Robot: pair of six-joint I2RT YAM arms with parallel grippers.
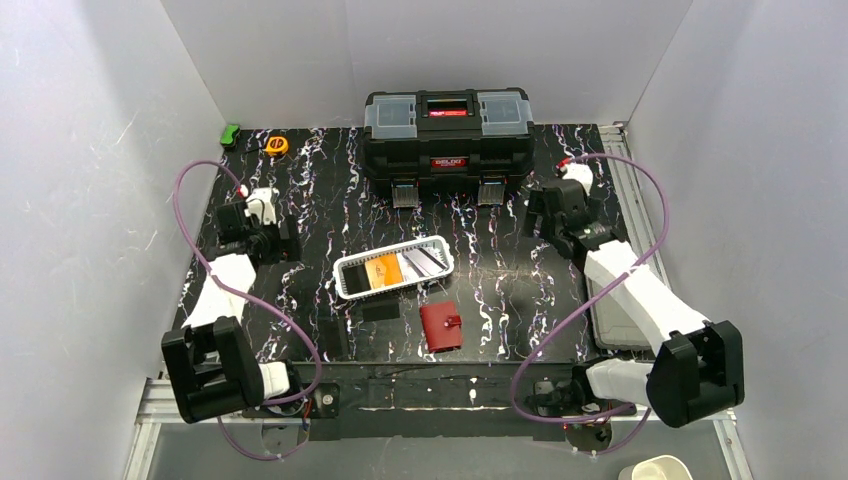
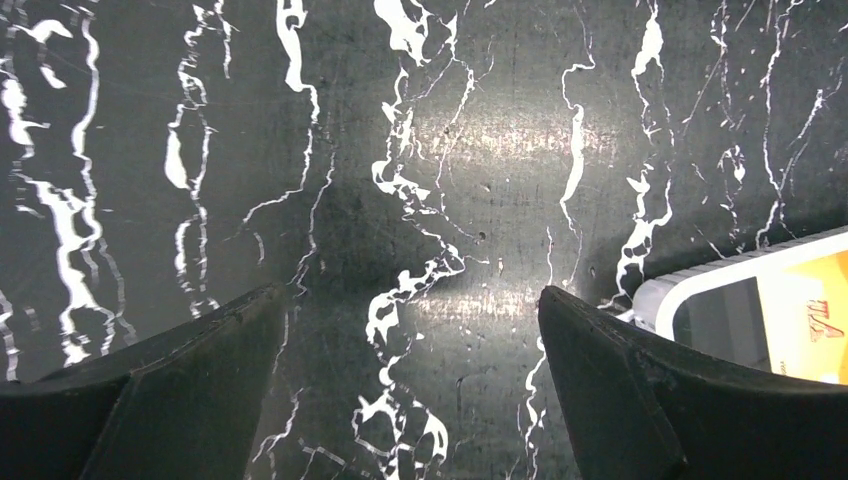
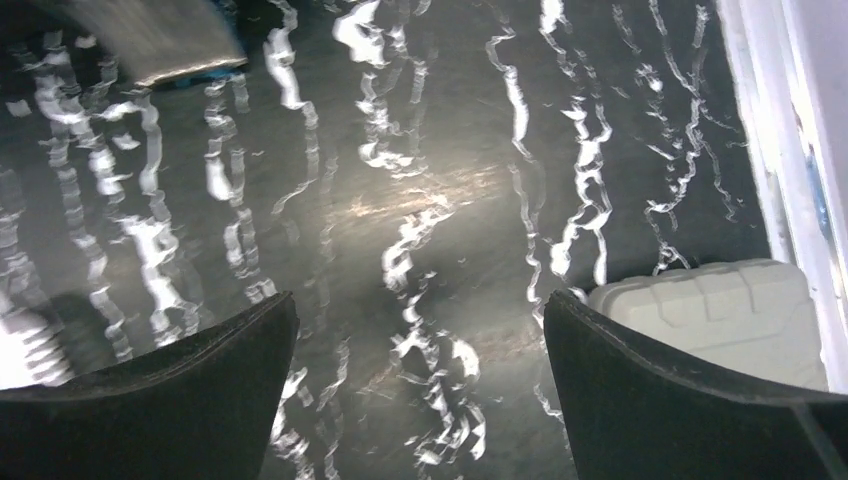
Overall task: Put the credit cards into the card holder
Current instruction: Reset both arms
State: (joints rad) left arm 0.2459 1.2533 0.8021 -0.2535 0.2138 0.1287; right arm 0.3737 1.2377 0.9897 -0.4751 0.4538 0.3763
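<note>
Red holder (image 1: 441, 327) lies closed on the counter (image 1: 500, 270), just beside the basket (image 1: 339, 273) that corrals the cards (image 1: 384, 270). My left pincer (image 2: 410, 300) and right pincer (image 3: 420, 305) hang spread and empty either side, presumably poised for a first pick.

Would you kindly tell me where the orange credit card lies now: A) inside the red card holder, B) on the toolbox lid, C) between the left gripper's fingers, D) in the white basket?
D: the top view shows the orange credit card lying inside the white basket, apart from the red card holder.
</note>
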